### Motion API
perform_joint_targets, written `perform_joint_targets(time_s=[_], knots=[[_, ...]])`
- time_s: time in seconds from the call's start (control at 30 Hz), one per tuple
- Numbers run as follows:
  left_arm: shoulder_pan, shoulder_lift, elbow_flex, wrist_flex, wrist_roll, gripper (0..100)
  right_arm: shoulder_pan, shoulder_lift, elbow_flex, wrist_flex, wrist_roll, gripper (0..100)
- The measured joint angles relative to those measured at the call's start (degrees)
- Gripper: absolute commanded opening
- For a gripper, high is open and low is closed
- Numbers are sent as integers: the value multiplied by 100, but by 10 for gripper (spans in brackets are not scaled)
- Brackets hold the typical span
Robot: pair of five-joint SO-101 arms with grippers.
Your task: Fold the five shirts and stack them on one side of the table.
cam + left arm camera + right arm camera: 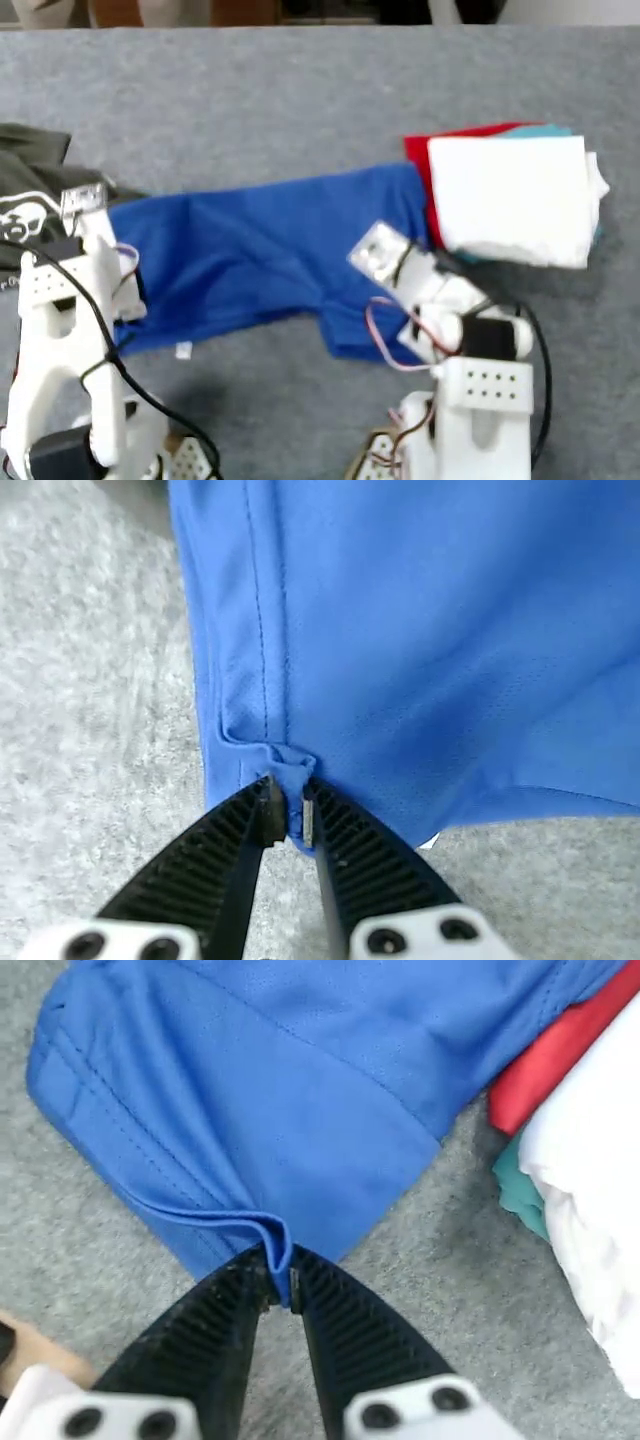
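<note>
Blue shirt [260,250] lies spread across the middle of the table [300,90], one end touching the stack [510,195] (white on top, red and teal under). Left gripper [288,810] is pinched tight on a hem corner. Right gripper [281,1275] is clamped on a folded edge near the stack. Both bites are thin, just fabric edge at the tips. Risk: with an uneven lift or pull, one corner slips out and the fold goes skewed. Dragging cloth past the stack could also shove or topple it. Dark shirt [30,190] sits beside the left arm, unfolded.
</note>
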State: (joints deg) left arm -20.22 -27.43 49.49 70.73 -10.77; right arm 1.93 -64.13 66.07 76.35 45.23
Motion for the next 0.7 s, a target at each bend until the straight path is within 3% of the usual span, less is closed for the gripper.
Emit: perform_joint_targets(time_s=[0.43, 0.6, 0.7], knots=[[9, 0, 0, -35, -9, 22, 105, 0, 123, 0, 343, 2], [53, -9, 35, 325, -440, 148, 97, 0, 123, 0, 352, 4], [53, -9, -35, 536, -519, 167, 97, 0, 123, 9, 492, 41]])
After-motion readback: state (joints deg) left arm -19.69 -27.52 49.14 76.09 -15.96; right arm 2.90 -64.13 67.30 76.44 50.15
